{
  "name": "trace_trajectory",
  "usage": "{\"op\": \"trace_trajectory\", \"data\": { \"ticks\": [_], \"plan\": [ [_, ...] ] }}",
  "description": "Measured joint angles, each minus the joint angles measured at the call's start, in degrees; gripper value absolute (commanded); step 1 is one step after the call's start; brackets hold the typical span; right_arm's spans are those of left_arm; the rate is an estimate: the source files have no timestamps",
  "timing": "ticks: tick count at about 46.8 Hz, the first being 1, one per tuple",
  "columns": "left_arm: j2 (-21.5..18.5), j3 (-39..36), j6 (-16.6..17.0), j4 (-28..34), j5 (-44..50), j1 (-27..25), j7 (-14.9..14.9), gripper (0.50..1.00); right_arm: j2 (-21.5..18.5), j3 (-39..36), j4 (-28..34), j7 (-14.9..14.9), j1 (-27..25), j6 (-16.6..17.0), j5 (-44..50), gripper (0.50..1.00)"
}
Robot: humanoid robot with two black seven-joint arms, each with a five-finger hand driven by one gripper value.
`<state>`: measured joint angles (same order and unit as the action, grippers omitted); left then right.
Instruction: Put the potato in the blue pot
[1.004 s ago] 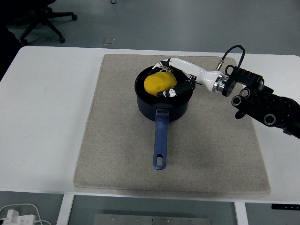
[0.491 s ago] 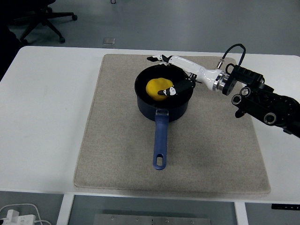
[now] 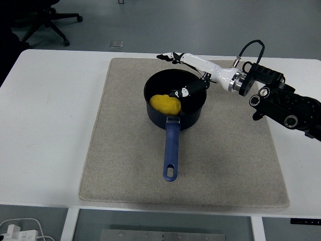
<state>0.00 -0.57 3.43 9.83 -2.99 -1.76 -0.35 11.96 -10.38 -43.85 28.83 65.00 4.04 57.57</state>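
Potato [image 3: 166, 104] seen inside pot [image 3: 175, 122], on mat [image 3: 120, 150] toward bench [image 3: 50, 125] far edge | right hand [image 3: 186, 75] spread over pot, nothing held | handle pointed toward near edge

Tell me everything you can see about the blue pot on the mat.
The dark blue round metal-looking pot stands upright on the beige mat, its long blue handle, with a hanging hole, pointing to the table's near edge. The yellow potato lies inside. The right hand is spread open above the rim.
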Motion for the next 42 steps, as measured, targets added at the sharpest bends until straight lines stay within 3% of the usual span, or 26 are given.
{"op": "trace_trajectory", "data": {
  "ticks": [9, 16, 21, 29, 36, 42],
  "plan": [
    [0.0, 0.0, 0.0, 0.0, 0.0, 0.0, 0.0, 0.996, 0.6, 0.0, 0.4, -0.5, 0.9, 0.2, -1.2, 0.928],
    [0.0, 0.0, 0.0, 0.0, -0.1, 0.0, 0.0, 0.996, 0.7, 0.0, 5.3, -1.2, 2.7, 0.3, -9.6, 0.928],
    [0.0, 0.0, 0.0, 0.1, -0.1, 0.0, 0.0, 0.996, 0.4, 0.0, 11.6, -4.6, 4.0, 1.2, -18.1, 0.928],
    [0.0, 0.0, 0.0, 0.1, -0.1, 0.0, 0.0, 0.996, 0.5, 0.1, 19.3, -9.1, 5.0, 7.4, -34.3, 0.928],
    [0.0, 0.0, 0.0, 0.1, -0.2, 0.0, 0.0, 0.996, 0.7, 0.1, 22.2, -13.5, 4.3, 9.9, -43.9, 0.928],
    [0.0, 0.0, -0.1, 0.4, -0.2, 0.0, 0.0, 0.996, 2.1, 0.0, 22.9, -15.0, 3.2, 11.0, -51.4, 0.928]
  ]
}}
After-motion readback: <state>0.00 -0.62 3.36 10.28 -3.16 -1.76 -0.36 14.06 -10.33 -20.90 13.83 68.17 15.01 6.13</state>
